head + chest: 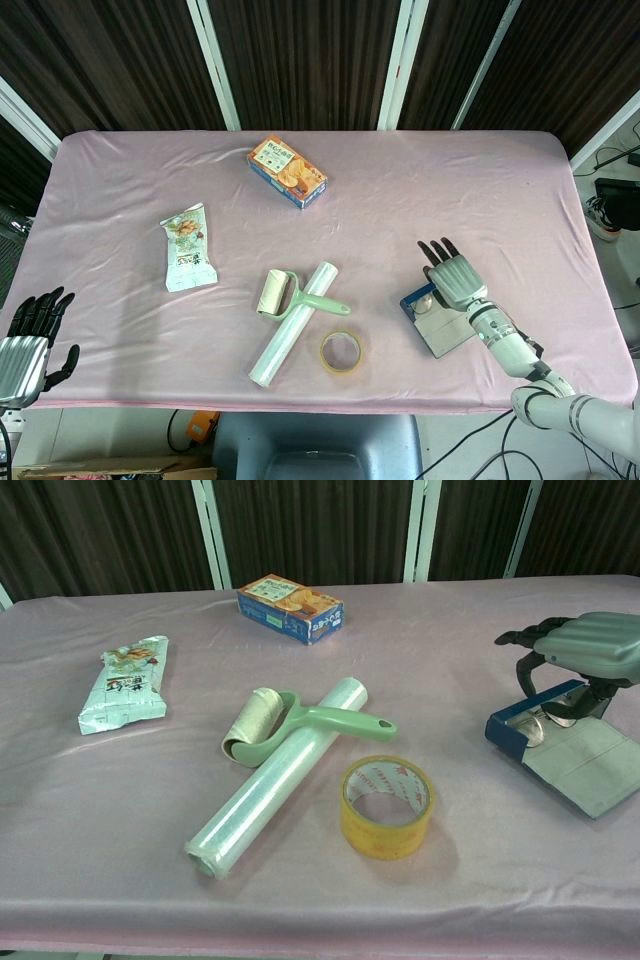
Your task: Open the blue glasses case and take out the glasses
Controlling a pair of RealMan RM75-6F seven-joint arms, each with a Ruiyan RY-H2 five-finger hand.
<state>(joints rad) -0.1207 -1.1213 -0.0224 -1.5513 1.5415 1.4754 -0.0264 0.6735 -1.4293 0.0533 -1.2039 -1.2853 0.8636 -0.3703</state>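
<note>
Right hand point(578, 652): positioned over the open blue glasses case point(560, 745) at the right side of the worktop point(400, 200); back of hand up, only the thumb reaching into the case tray. Whether the hand grips anything inside cannot be told.

Blue glasses case: lying open on the pink cloth, lid flap spread flat toward the near right, grey lining exposed. Glasses point(535, 727): partly visible inside the blue tray, by the thumb.

Left hand point(30, 335): at the near left edge of the worktop, well apart from all items, dark fingers apart and pointing away from the robot, holding nothing.

Other items on the worktop:
- Yellow tape roll point(386, 806), standing on its flat side, near centre front.
- Clear film roll point(277, 778), lying diagonally, just left of the tape.
- Green lint roller point(300, 723), resting across the upper end of the film roll, handle toward the right.
- Pale green snack packet point(125, 684), flat, at the left.
- Blue and orange biscuit box point(289, 607), toward the far edge, centre.
</note>
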